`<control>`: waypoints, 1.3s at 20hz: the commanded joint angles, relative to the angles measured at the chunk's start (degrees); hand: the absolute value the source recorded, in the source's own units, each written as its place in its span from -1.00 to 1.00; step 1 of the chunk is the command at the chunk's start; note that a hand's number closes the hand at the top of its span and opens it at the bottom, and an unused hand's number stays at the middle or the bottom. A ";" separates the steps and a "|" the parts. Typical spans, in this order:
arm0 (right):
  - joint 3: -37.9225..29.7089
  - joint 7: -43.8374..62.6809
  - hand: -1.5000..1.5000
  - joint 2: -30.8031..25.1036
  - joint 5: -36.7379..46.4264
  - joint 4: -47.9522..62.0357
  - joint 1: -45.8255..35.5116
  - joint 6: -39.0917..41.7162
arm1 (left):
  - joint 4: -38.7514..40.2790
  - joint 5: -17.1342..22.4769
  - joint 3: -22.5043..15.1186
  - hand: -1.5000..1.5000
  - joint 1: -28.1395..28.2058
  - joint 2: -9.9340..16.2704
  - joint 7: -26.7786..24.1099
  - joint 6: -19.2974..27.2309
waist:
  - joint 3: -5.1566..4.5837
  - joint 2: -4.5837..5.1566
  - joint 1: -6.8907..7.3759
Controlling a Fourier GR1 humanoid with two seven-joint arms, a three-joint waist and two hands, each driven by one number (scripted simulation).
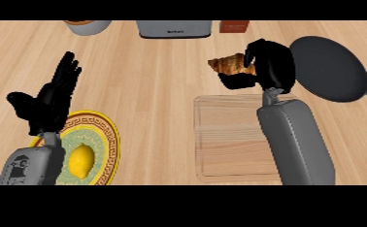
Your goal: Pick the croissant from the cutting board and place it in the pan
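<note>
Head view: croissant lifted toward pan

My right hand [269, 68] curls around the croissant [228, 64], off the cutting board [229, 143], pan [329, 68] at three o'clock. I judge it light, flaky, crushable; hold mid-body. Left hand [50, 97] rests open.

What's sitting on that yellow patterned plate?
A lemon lies on the plate. The left forearm covers the plate's left part, so anything there is hidden.

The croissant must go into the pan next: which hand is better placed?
Right: the right hand already holds the croissant, close beside the pan. The left hand rests open, far away.
</note>
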 commanded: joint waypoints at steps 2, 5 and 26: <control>-4.12 3.08 1.00 -1.63 -1.65 -7.01 1.07 -1.79 | -1.87 0.76 0.06 0.00 0.76 0.62 0.29 -1.58 | 0.06 0.49 1.05; -9.89 -0.73 1.00 -3.83 -7.38 -8.09 1.69 -5.31 | -0.14 0.17 -0.16 0.00 -0.73 -0.84 -0.70 -0.08 | 0.08 0.61 0.86; -32.52 -31.98 1.00 -34.09 -15.87 47.99 -9.62 -25.38 | 2.30 -1.18 -2.55 0.00 -3.71 -2.39 -1.52 -0.76 | 0.33 2.47 4.62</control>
